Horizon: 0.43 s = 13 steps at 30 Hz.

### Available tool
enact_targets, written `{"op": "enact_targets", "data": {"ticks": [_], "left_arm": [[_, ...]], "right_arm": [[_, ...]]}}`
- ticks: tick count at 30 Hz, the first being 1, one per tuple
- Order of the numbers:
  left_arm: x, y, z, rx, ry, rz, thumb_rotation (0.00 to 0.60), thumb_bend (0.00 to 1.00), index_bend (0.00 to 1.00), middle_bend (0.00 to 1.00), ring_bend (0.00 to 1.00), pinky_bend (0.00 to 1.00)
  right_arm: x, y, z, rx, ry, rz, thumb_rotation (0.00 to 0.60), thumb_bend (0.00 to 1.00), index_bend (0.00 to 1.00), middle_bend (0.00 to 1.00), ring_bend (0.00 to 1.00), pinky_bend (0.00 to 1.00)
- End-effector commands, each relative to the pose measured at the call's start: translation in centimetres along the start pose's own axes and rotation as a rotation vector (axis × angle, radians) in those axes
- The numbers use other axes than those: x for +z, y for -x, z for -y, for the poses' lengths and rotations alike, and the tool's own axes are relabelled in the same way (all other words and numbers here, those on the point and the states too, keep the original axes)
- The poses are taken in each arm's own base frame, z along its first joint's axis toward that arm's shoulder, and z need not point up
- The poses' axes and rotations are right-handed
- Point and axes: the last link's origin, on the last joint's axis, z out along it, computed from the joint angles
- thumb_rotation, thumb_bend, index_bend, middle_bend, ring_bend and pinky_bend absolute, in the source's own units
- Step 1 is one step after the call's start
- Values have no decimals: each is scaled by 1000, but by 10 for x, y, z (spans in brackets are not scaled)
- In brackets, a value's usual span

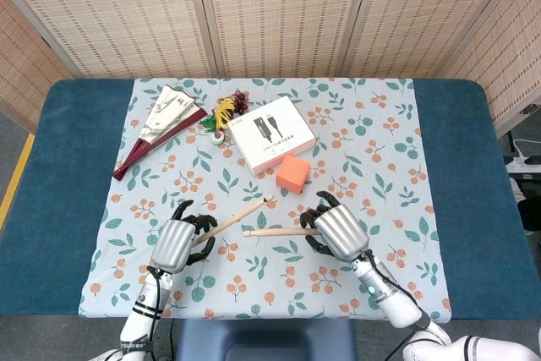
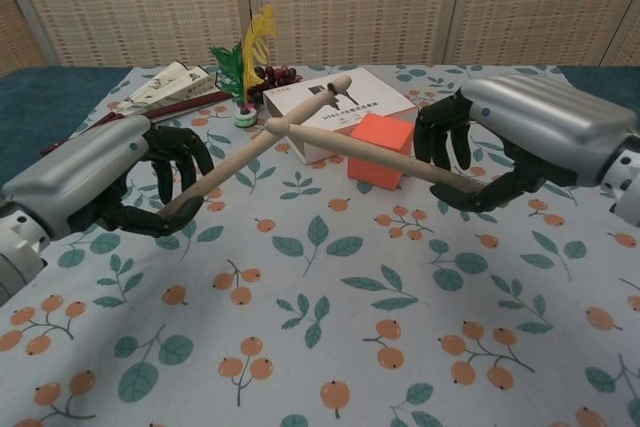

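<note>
Floral-cloth surface point(image 1: 397, 166) fills part of frame. Left hand point(image 1: 173, 245) lower left, fingers wrapped round wooden drumstick point(image 1: 232, 216); right hand point(image 1: 340, 232) lower centre grips second drumstick point(image 1: 275, 232). Tips cross mid-frame. Sticks look light, rigid, smooth; best held near butt end.

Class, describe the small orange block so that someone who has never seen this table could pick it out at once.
Start at the floral tablecloth on the blue table. Near its middle lies a flat white box with a cable pictured on its lid. The orange block sits just in front of it, towards the robot: a plain, single-coloured cube, unlike anything else there.
</note>
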Motion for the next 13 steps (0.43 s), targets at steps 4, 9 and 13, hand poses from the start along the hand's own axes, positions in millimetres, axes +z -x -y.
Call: {"op": "enact_targets", "data": {"ticks": [4,9,13], "left_arm": [[-15,3,-16,-3,10,11,600,571,862,916,556,177],[-14,8,-14,2,4,22,600,570,862,916,556,177],[-12,10,-13,1,6,29,600,570,862,916,556,178]], "right_arm": [[0,2,-2,10,14,9,600,309,993,864,536,202],[-1,-1,-5,8,13,1,600,310,993,864,536,202],[-1,0,-6,1,15,4,600,310,993,864,536,202]]}}
